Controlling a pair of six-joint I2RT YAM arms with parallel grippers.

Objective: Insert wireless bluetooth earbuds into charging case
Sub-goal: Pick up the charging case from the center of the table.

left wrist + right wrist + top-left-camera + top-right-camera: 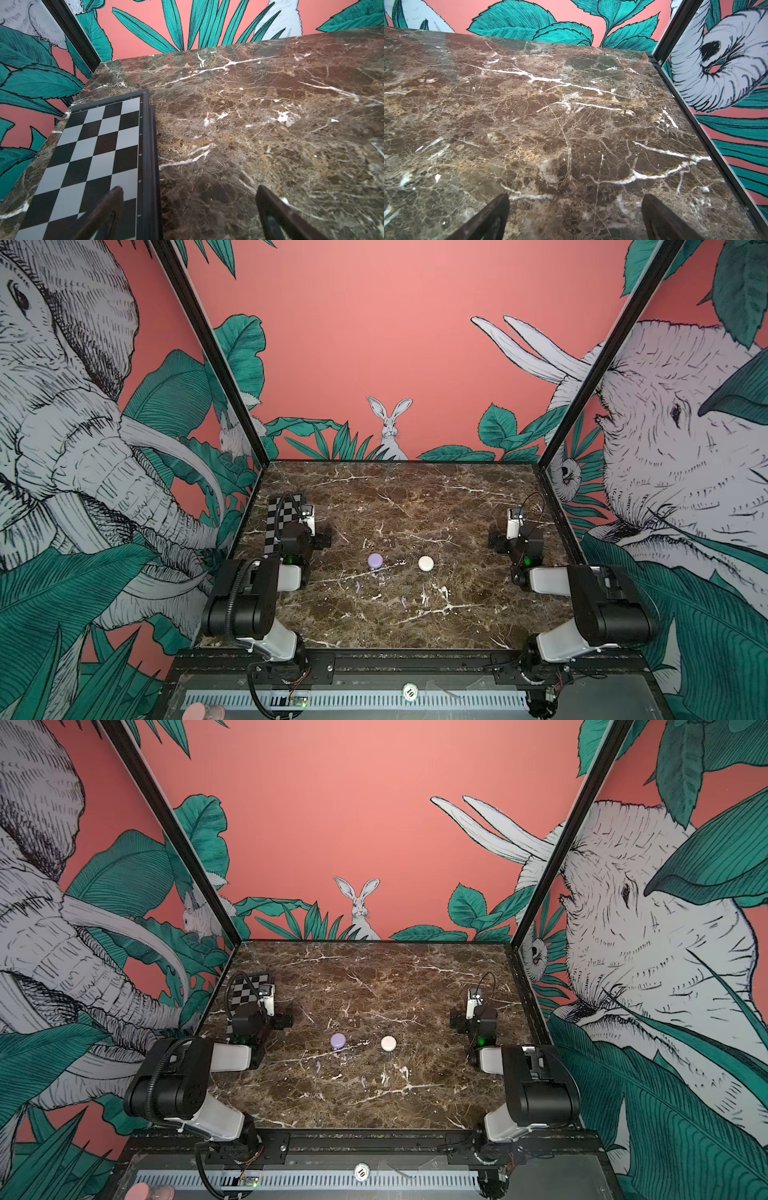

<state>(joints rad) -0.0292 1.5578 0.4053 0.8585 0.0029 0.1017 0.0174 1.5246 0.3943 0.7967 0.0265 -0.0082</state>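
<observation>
Left gripper [189, 188] and right gripper [576, 195] are held wide apart, empty.
The earbuds [402, 600] are seen only in both top views, mid-table, nearer than the lilac case [375, 560]; a chessboard [93, 155] edge is shown below the left gripper.

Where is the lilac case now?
In both top views the lilac case lies near the middle of the table, to the robot's left of the white case, beyond a lilac earbud.
</observation>
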